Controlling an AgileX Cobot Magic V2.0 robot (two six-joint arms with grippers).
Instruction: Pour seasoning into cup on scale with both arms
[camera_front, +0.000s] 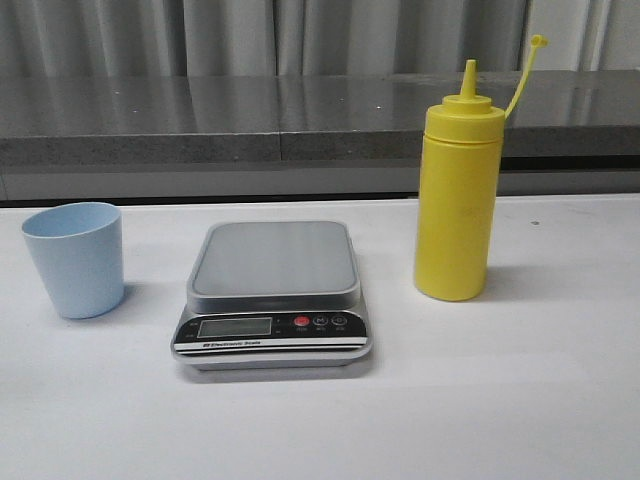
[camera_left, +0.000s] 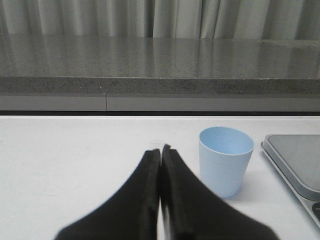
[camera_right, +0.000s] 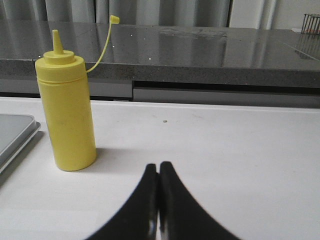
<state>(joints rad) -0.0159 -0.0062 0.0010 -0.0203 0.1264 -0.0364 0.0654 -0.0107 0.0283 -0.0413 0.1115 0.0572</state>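
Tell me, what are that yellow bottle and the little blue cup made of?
The yellow bottle looks like soft opaque plastic with a slight sheen; its thin bendy cap strap suggests that. The blue cup seems matte plastic: evenly coloured, dull and thin-rimmed, though ceramic cannot be ruled out by sight.

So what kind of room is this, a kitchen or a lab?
Probably a staged test bench, not a working kitchen: a plain white table, a grey stone-like ledge backed by grey curtains, and only a kitchen scale, cup and yellow squeeze bottle laid out.
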